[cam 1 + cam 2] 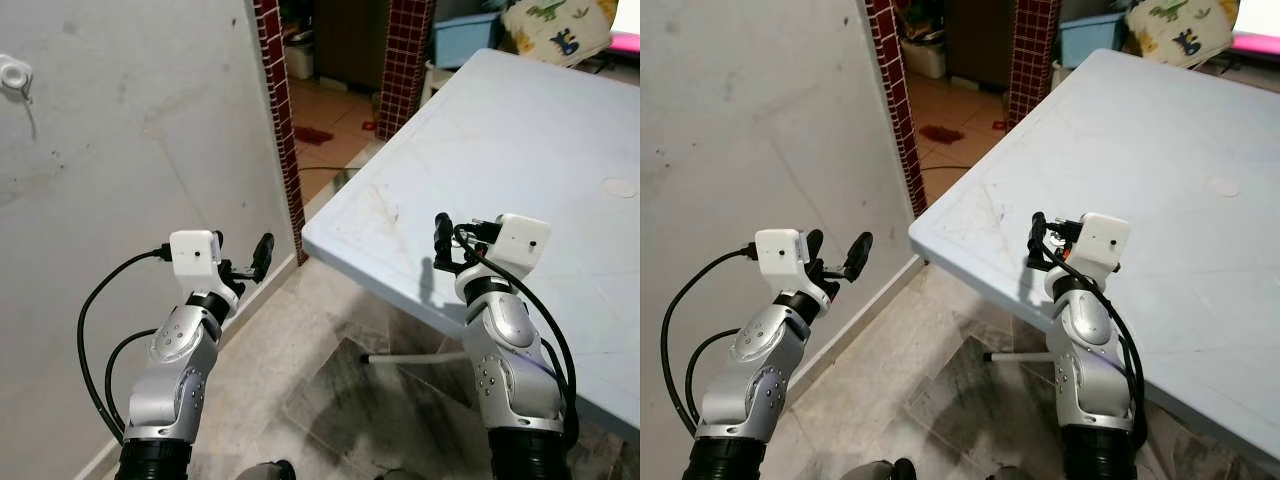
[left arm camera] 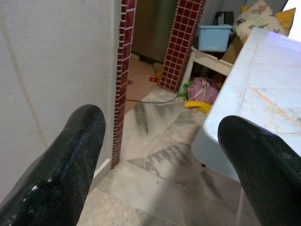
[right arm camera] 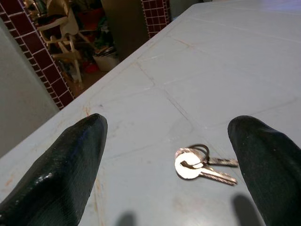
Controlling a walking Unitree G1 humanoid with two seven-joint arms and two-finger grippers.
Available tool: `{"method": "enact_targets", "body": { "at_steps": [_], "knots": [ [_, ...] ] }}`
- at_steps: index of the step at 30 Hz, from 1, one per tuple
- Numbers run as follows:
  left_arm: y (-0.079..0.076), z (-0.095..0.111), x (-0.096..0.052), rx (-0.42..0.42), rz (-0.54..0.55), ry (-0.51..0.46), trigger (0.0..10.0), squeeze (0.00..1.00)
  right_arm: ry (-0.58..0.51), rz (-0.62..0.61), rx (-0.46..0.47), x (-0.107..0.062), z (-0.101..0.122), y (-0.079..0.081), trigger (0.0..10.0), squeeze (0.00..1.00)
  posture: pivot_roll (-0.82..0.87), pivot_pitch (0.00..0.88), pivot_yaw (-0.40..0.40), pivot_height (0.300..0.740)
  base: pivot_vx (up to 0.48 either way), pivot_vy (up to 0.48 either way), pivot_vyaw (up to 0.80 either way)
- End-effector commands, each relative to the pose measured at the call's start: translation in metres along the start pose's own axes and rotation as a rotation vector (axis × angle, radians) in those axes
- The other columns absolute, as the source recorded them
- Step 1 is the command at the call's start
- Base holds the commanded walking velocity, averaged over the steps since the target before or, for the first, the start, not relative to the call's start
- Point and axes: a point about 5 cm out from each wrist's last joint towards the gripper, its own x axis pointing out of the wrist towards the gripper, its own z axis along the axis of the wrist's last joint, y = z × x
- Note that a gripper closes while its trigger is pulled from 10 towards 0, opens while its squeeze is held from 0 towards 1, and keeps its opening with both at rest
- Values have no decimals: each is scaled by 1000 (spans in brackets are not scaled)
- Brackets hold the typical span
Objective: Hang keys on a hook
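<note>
Two silver keys on a ring (image 3: pixel 200 165) lie flat on the pale blue table (image 1: pixel 520 130), seen in the right wrist view just ahead of and between my right gripper's fingers. My right gripper (image 1: pixel 460 238) hovers open over the table's near corner, above the keys. A white hook (image 1: pixel 14 74) is fixed high on the grey wall at the far left. Beside that wall, just above table height, my left gripper (image 1: pixel 242 252) is held out open and empty, well below the hook.
Red-tiled pillars (image 1: pixel 280 110) frame a doorway behind the wall's end. A blue bin (image 1: pixel 462 38) and a patterned cushion (image 1: pixel 555 28) sit beyond the table. Marble floor (image 1: pixel 330 380) and a white table leg (image 1: pixel 415 356) lie between my arms.
</note>
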Motion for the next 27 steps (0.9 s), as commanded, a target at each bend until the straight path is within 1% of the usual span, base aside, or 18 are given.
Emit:
{"method": "enact_targets", "body": {
  "at_steps": [1,4,5,7,12,14,21,22,23,24,26,27],
  "knots": [
    [2,0,-3,15,1,9,10000,0,-11,-1,3,-1,5,3,10000,0,-48,163,71,740,0,0,0],
    [1,0,-3,15,-1,12,10000,0,3,-14,8,-1,1,1,10000,0,-47,164,72,740,0,0,0],
    [1,0,-3,15,-2,13,10000,0,26,-46,2,0,-2,-4,10000,0,-46,168,74,740,0,0,0],
    [1,0,-4,17,-5,15,10000,0,41,-66,-1,0,-4,-8,10000,0,-44,170,75,740,0,0,0],
    [1,0,-4,20,-6,17,10000,0,61,-87,-31,-2,-8,-10,10000,0,-41,174,76,740,0,0,0],
    [1,0,-4,21,-6,17,10000,0,69,-85,-15,-3,-11,-10,10000,0,-39,175,77,740,0,0,0],
    [1,-1,-4,22,-6,22,10000,0,85,-98,-30,-2,-18,-15,10000,0,-40,174,78,740,0,0,0],
    [1,-1,-4,22,-6,21,10000,0,88,-97,-36,-1,-20,-16,9176,0,-39,174,78,740,0,0,0],
    [0,-1,-4,22,-7,21,10000,0,89,-94,-39,0,-21,-17,4000,0,-39,174,77,740,0,0,0],
    [0,-1,-4,22,-7,21,10000,0,90,-91,-42,1,-23,-18,3137,0,-40,175,77,740,0,0,0],
    [0,-2,-4,22,-8,21,10000,0,91,-86,-53,2,-24,-19,3020,0,-40,174,77,740,0,0,0],
    [0,-2,-4,23,-7,22,10000,0,87,-82,-62,3,-25,-20,2314,0,-39,174,78,740,0,0,0]
  ]
}}
